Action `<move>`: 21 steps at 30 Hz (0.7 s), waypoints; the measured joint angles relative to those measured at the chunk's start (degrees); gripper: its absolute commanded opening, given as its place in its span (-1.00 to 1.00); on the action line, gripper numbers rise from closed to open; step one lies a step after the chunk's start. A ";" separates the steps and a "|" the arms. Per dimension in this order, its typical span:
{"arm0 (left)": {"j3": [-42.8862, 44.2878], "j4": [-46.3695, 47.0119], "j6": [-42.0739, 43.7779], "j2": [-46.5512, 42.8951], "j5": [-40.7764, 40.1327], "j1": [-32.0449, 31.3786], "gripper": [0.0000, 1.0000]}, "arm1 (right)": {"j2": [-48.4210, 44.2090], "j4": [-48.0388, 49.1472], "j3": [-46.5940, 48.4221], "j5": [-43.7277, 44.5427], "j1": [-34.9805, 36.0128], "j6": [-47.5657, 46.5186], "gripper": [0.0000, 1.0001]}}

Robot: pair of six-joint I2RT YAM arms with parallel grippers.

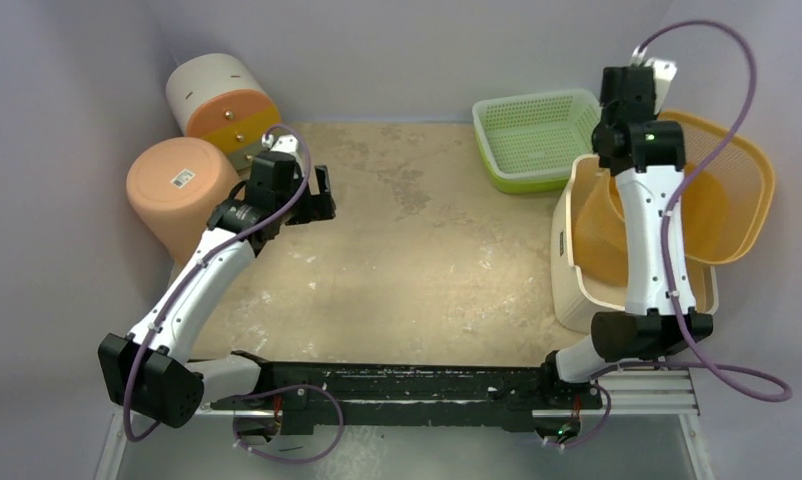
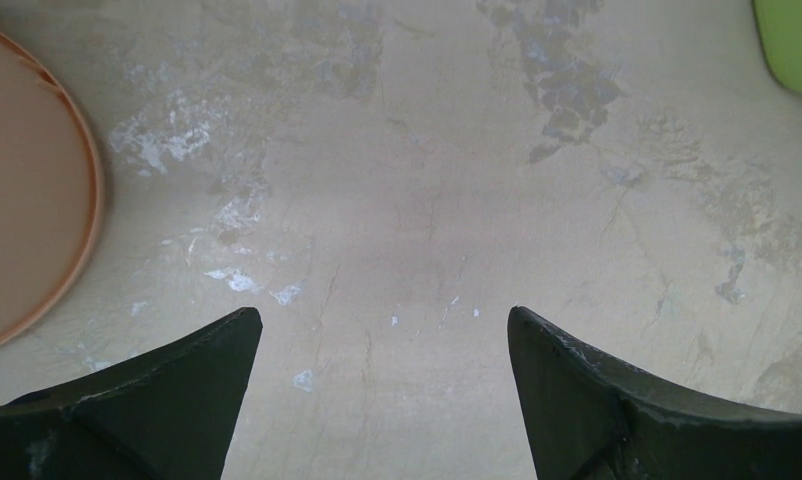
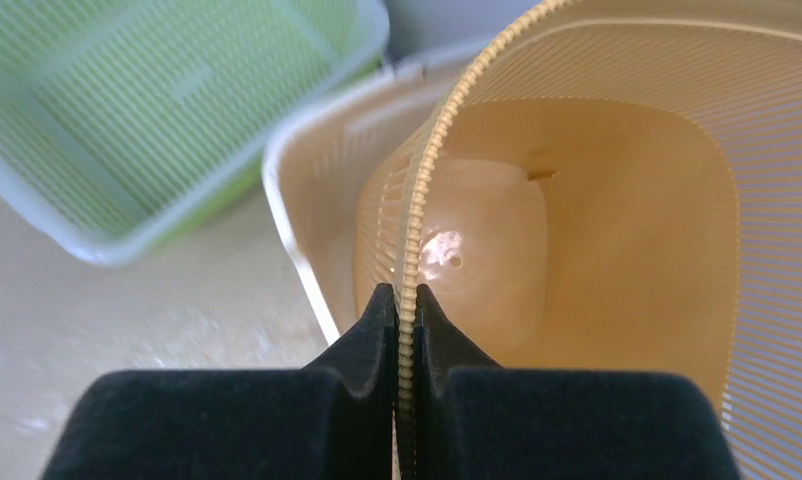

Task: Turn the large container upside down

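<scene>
The large container (image 1: pixel 569 262), a cream tub, stands upright at the right of the table; its rim also shows in the right wrist view (image 3: pixel 312 165). A tall yellow-orange slotted bin (image 1: pixel 739 185) leans tilted inside it, mouth facing up and right. My right gripper (image 1: pixel 627 108) is shut on that bin's beaded rim, which runs between the fingertips (image 3: pixel 405 296); the bin's inside (image 3: pixel 617 220) fills the view beyond. My left gripper (image 1: pixel 322 195) is open and empty above bare table at the left (image 2: pixel 382 320), far from the tub.
A green perforated basket (image 1: pixel 535 135) sits at the back, just left of the tub (image 3: pixel 157 100). A peach round bin (image 1: pixel 182 190) lies base-up at the left (image 2: pixel 27 190), with a white-and-orange cylinder (image 1: pixel 227 105) behind it. Walls close in on three sides.
</scene>
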 measured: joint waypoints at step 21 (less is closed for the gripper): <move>19.28 -7.61 -3.41 -3.89 -12.50 0.00 0.82 | -7.80 20.98 17.62 -37.03 -0.31 5.40 -1.00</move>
